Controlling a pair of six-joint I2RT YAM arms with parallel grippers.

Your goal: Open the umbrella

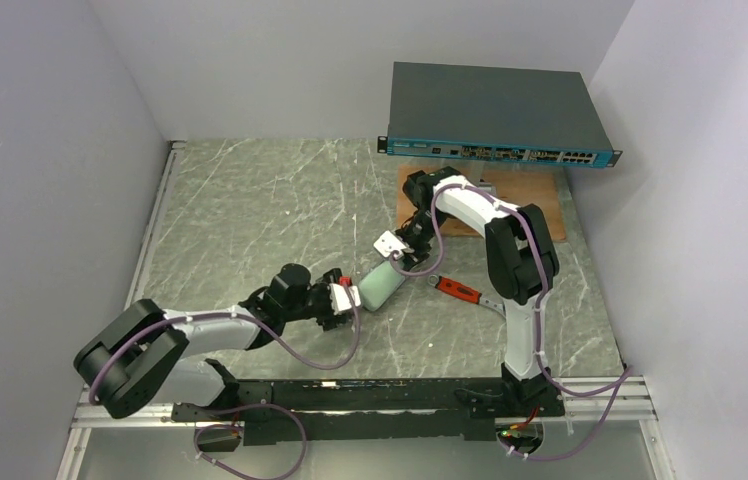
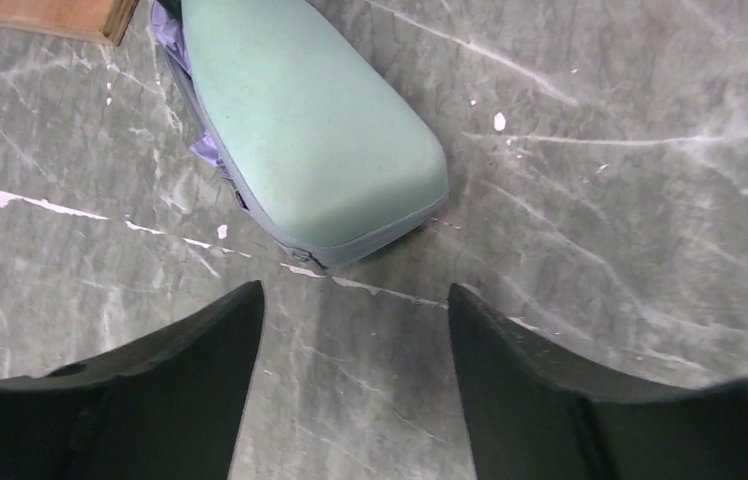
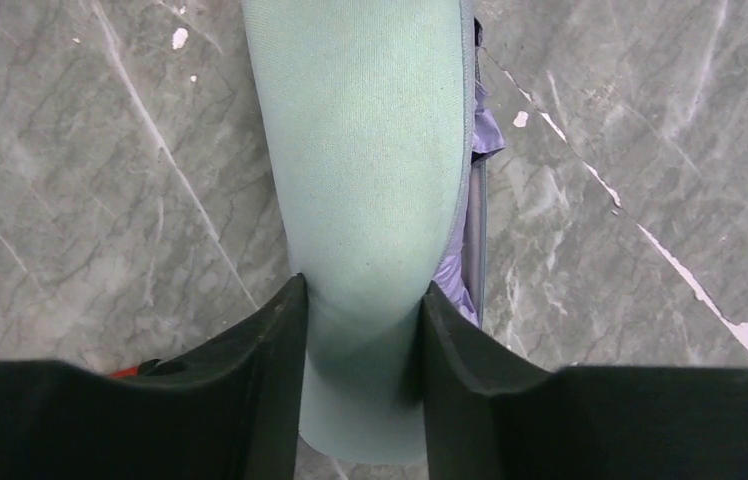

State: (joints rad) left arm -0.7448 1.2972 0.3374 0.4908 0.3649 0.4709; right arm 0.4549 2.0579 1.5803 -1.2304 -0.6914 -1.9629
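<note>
The mint-green clamshell case (image 1: 382, 285) lies on the marble table between the two arms. Of the umbrella, only lavender fabric (image 3: 485, 130) shows, poking out of the case's open seam; it also shows in the left wrist view (image 2: 205, 155). The shaft and handle are hidden. My right gripper (image 3: 363, 290) is shut on the far end of the case (image 3: 360, 150), one finger on each side. My left gripper (image 2: 354, 290) is open and empty, just short of the case's near rounded end (image 2: 310, 130), not touching it.
A blue-fronted network switch (image 1: 495, 115) sits at the back right on a wooden board (image 1: 540, 205). A red-handled tool (image 1: 458, 290) lies right of the case. Grey walls enclose the table.
</note>
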